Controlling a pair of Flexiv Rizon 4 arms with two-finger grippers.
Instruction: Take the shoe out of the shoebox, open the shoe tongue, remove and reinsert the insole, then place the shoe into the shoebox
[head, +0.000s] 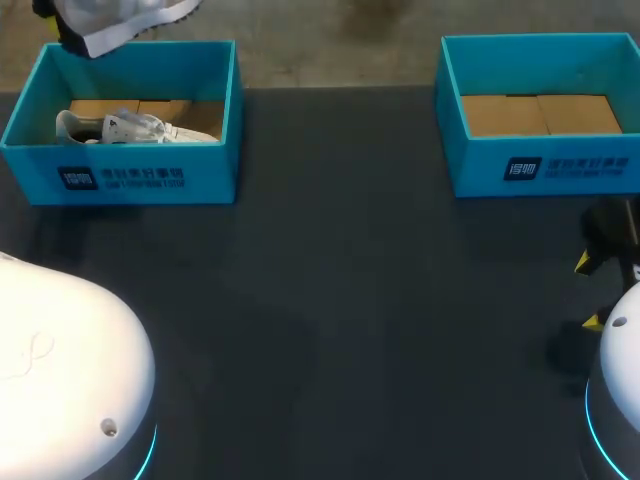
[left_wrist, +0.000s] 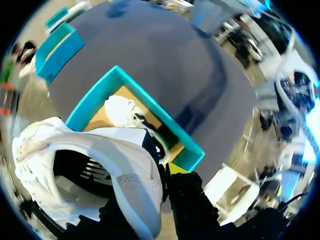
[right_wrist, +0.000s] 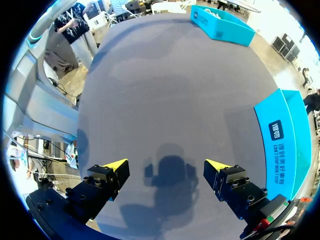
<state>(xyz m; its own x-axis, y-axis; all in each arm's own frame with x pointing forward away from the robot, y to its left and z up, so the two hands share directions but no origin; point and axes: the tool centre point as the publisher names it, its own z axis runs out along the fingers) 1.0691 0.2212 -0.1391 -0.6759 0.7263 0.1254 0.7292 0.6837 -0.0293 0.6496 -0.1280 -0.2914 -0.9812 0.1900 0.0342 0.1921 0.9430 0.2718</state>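
A dark desk carries two teal shoeboxes, the left shoebox at the far left corner and the right shoebox at the far right corner, its cardboard floor bare. A second shoe lies inside the left shoebox, along its near wall.

The white shoe hangs in the air over the far edge of the desk, just beyond the left shoebox's far wall, and is out of the box. Its long axis appears to run roughly along that far edge. In the left wrist view the shoe fills the space beside the left gripper, its opening turned toward the camera. Only one yellow tip shows, pressed against the shoe's side wall. With the shoe aloft and nothing else under it, the left gripper is judged clamped on that wall.

The right gripper hovers over bare desk near the right edge, on the near side of the right shoebox, its fingers spread wide and holding nothing. It is well apart from the shoe. The left arm has the shoe, so the tongue work likely waits until shoe and right gripper come closer.
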